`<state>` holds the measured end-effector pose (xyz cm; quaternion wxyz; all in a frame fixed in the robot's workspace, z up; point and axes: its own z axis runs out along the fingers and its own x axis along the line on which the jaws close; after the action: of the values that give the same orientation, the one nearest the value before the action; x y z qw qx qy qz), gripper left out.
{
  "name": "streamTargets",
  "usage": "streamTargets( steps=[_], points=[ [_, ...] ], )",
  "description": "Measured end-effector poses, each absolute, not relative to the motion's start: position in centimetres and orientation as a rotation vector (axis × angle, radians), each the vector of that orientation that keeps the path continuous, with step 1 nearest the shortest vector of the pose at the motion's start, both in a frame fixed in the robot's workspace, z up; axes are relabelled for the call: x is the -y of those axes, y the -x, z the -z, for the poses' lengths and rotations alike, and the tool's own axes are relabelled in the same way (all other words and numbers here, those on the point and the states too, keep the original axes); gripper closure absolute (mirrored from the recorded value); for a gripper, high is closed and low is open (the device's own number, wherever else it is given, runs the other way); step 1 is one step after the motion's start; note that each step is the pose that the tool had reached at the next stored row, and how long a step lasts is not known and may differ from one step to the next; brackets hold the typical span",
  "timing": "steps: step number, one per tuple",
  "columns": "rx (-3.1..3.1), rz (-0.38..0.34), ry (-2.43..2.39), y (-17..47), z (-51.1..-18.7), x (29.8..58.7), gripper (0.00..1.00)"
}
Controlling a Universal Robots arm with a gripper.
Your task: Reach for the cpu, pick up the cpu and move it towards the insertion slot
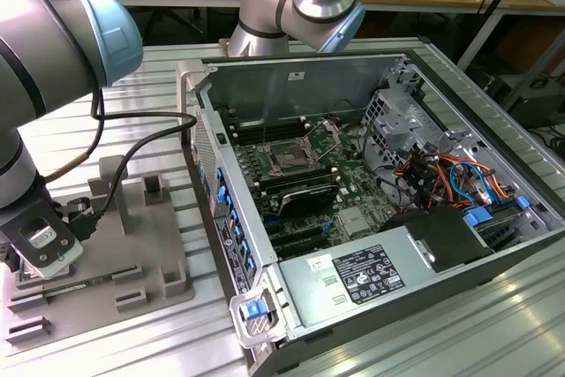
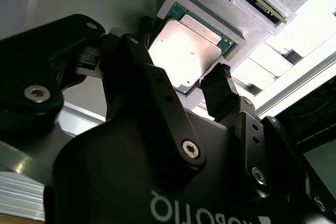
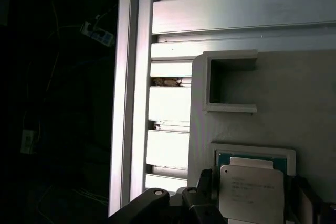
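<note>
The black gripper (image 2: 181,64) is standing with its jaws on both sides of the flat silvery square cpu (image 2: 186,51) in its grey plastic holder pocket (image 3: 252,147), and I cannot tell if they are squeezing, so a crooked hold could be letting it slip out.

One cpu (image 2: 186,56), with two jaws flanking it. One insertion slot (image 1: 290,158), inside one open computer case (image 1: 300,86). One power supply (image 1: 353,275), at five o'clock from the slot in the exterior view. One grey fixture plate (image 1: 163,245), at eight o'clock from the slot. Two robot arms (image 1: 53,41).
</note>
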<state>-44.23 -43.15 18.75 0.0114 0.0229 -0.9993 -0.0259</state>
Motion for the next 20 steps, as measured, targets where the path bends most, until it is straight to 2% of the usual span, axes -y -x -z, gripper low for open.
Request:
streamTargets(
  steps=[10, 11, 20],
  points=[
    [3.117, 0.081, -0.071, 44.23, -18.73, 43.15, 0.35],
    [3.117, 0.081, -0.071, 44.23, -18.73, 43.15, 0.43],
    [3.117, 0.081, -0.071, 44.22, -18.72, 43.15, 0.45]
  ],
)
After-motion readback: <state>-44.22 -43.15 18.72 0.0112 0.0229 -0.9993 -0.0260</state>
